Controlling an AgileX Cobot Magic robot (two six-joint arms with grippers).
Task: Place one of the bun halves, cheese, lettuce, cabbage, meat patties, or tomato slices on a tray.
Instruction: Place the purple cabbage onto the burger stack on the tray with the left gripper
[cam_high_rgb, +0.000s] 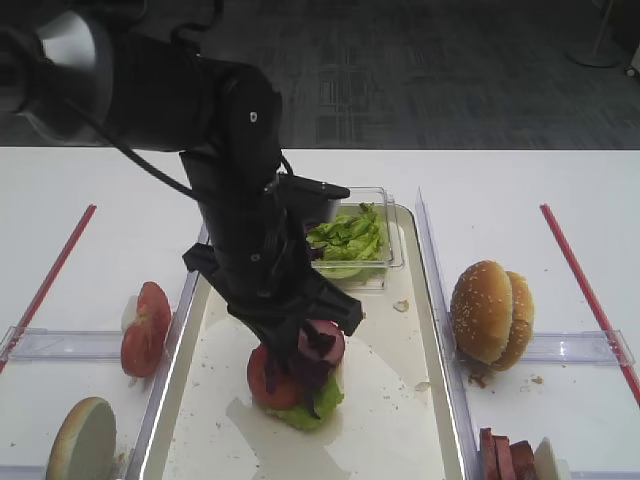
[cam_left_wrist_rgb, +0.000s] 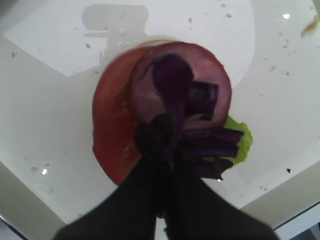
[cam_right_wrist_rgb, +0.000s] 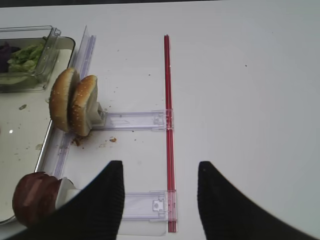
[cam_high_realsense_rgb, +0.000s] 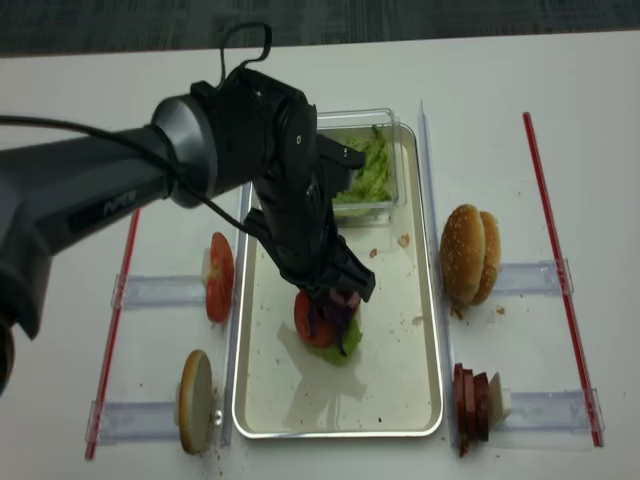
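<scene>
Cabbage (cam_high_rgb: 312, 372), one dark purple clump, pinched in the closed left gripper (cam_high_rgb: 305, 362) directly over a stack on the tray (cam_high_rgb: 395, 420). Exterior high view: under the gripper, one tomato slice (cam_high_rgb: 270, 385), one meat patty (cam_high_rgb: 322, 342), one piece of lettuce (cam_high_rgb: 312, 408). Behind the gripper, one clear tub (cam_high_rgb: 365, 262) of green leaves. To its left, two tomato slices (cam_high_rgb: 145, 328) on a rack and one bun half (cam_high_rgb: 82, 438); to its right, two bun halves (cam_high_rgb: 490, 312) and three or so meat patties (cam_high_rgb: 505, 458). Surface: white table with two red strips; dark floor beyond.

Right wrist view: right gripper (cam_right_wrist_rgb: 160, 200), jaws apart, empty. Ahead and left of it, two bun halves (cam_right_wrist_rgb: 74, 104) on edge, one meat patty (cam_right_wrist_rgb: 35, 197) nearest, red strip (cam_right_wrist_rgb: 168, 125) between the fingers.

Left wrist view: cabbage (cam_left_wrist_rgb: 175, 125) in the left gripper (cam_left_wrist_rgb: 162, 165), touching the patty (cam_left_wrist_rgb: 175, 85), tomato (cam_left_wrist_rgb: 110, 135) beneath, lettuce (cam_left_wrist_rgb: 240, 140) at right.

Realsense view: left gripper (cam_high_realsense_rgb: 328, 310) over the stack; tray (cam_high_realsense_rgb: 400, 400) centre, two tomato slices (cam_high_realsense_rgb: 220, 277) left, bun halves (cam_high_realsense_rgb: 468, 255) right, four patties (cam_high_realsense_rgb: 475, 400).
</scene>
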